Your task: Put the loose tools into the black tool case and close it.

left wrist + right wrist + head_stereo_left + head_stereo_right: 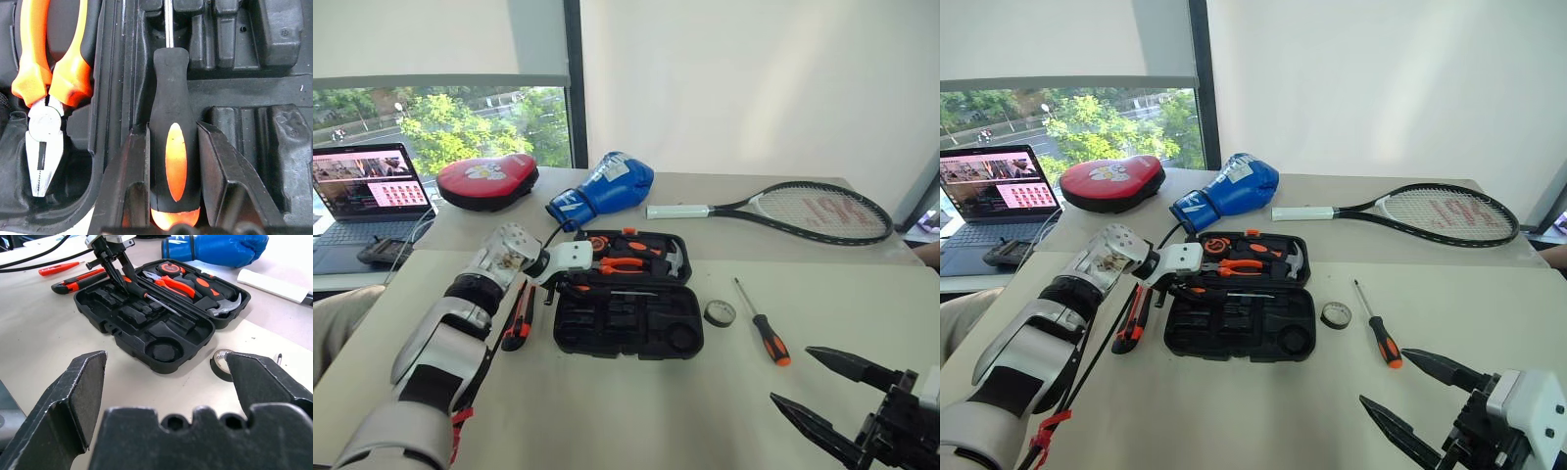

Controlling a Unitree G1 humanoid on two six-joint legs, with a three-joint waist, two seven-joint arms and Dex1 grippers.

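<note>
The black tool case lies open at the table's middle. My left gripper is at the case's left end, shut on the black-and-orange handle of a screwdriver whose shaft lies along a moulded slot near the hinge. An orange-and-black utility knife lies just left of the case, and a slim red screwdriver lies beyond it. A small black tape roll and another orange-handled screwdriver lie to the right of the case. My right gripper hangs open at the near right, holding nothing.
Orange pliers and a steel hammer sit in the case's far half. Behind it lie a blue boxing glove, a red pad and a tennis racket. A laptop stands at the far left.
</note>
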